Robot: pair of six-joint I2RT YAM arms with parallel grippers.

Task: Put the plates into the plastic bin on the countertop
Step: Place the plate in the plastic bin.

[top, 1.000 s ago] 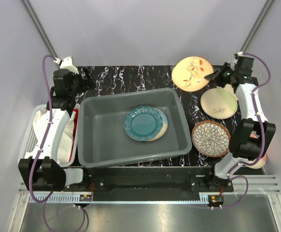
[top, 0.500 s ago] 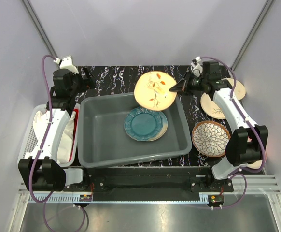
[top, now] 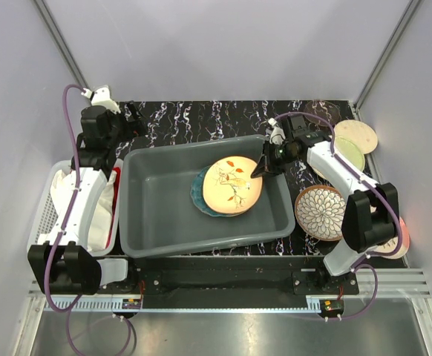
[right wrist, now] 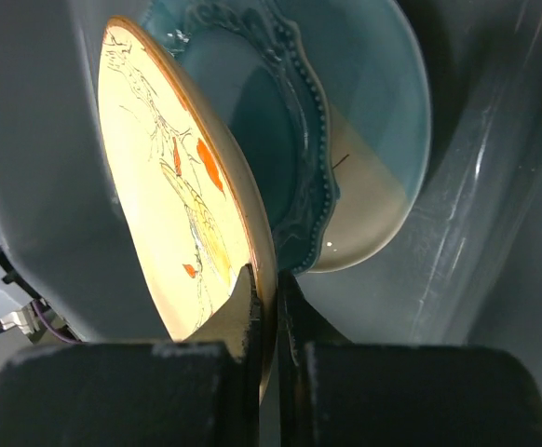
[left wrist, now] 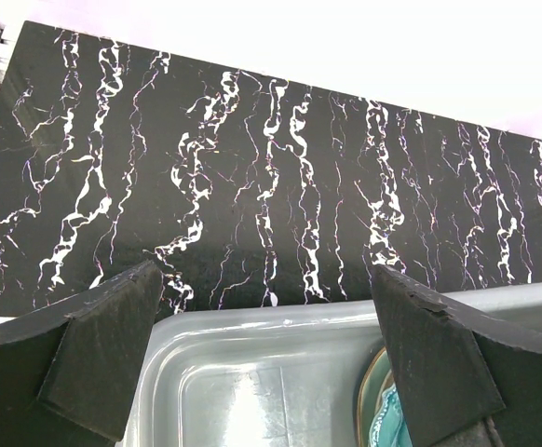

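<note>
My right gripper is shut on the rim of a peach plate with leaf sprigs and holds it inside the grey plastic bin, just over a teal plate that lies on a cream one. In the right wrist view the gripper pinches the peach plate, with the teal plate and cream plate behind it. My left gripper is open and empty above the bin's far left corner. More plates lie on the black veined countertop to the right.
A dark patterned plate lies right of the bin, with a pale green plate and a cream plate behind it. A white mesh basket with cloth stands left of the bin. Grey walls close in at the back.
My right arm swung left from the far right corner, carrying the peach plate over the bin's rim and down onto the stack inside. The left arm has not moved.
</note>
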